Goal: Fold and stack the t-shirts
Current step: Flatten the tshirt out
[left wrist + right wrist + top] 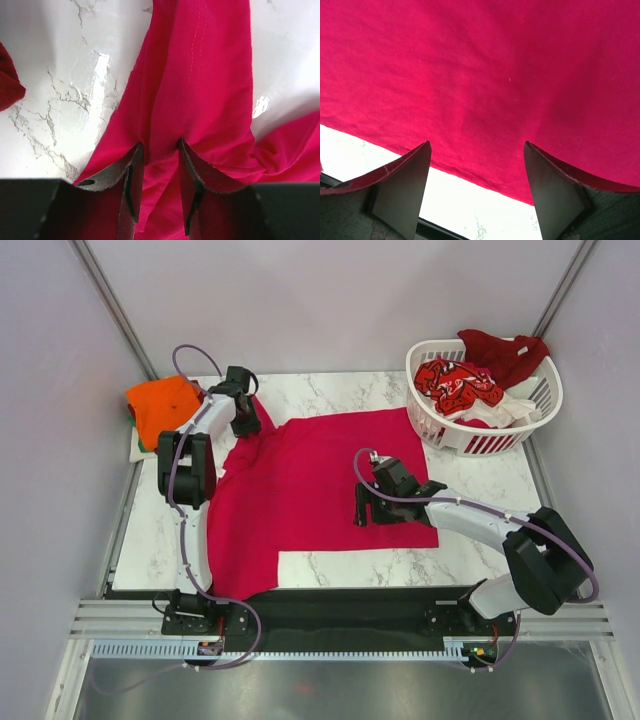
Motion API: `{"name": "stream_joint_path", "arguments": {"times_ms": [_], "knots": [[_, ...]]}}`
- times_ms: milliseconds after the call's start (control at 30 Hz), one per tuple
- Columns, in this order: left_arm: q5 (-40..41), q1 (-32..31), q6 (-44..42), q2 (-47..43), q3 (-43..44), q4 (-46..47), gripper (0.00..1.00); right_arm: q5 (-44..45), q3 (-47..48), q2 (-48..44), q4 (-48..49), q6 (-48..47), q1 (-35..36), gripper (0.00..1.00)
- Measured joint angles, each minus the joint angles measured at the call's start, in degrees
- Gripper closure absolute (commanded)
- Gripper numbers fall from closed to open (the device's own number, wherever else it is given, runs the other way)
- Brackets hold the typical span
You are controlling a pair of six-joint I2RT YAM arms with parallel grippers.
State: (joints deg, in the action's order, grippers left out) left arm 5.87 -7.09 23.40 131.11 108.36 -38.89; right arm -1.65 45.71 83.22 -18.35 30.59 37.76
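Note:
The magenta-red t-shirt [320,480] lies spread on the marble table [480,550]. My left gripper [247,423] is down on its far left sleeve. In the left wrist view that gripper [160,145] has its jaws narrowed but still apart, straddling a raised fold of the cloth [200,90]. My right gripper [363,512] stands open over the shirt's near right part. In the right wrist view it [477,145] hangs above the hem [485,172], holding nothing. An orange t-shirt [163,400] lies folded at the far left on a green one.
A white slatted basket [470,438] at the far right holds a red-patterned t-shirt [457,383], a dark red one [505,350] and white cloth [510,408]. The table's near edge meets a black strip [340,600] by the arm bases.

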Motion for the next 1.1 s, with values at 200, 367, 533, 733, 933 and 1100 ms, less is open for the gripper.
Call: {"name": "stream_joint_path", "arguments": {"times_ms": [200,367,533,733,933,1100], "knots": [[-0.1,0.0,0.2,0.0,1.1,0.0,0.62,0.0,-1.2,0.1,0.4,0.0,0.0,0.17],[-0.1,0.0,0.2,0.0,1.8,0.1,0.67,-0.1,-1.5,0.7,0.8,-0.1,0.0,0.17],[-0.3,0.0,0.5,0.0,2.0,0.1,0.98,-0.1,-1.8,1.3,1.2,-0.3,0.0,0.18],[-0.4,-0.2,0.4,0.0,3.4,0.0,0.98,-0.1,-2.6,1.6,1.4,-0.4,0.0,0.18],[-0.2,-1.7,0.4,2.4,14.2,-0.9,0.98,0.0,-3.2,1.6,2.3,-0.7,0.0,0.18],[-2.2,-3.6,0.7,9.9,31.3,1.5,0.97,0.0,-3.7,1.6,3.4,-0.9,0.0,0.18]]}}
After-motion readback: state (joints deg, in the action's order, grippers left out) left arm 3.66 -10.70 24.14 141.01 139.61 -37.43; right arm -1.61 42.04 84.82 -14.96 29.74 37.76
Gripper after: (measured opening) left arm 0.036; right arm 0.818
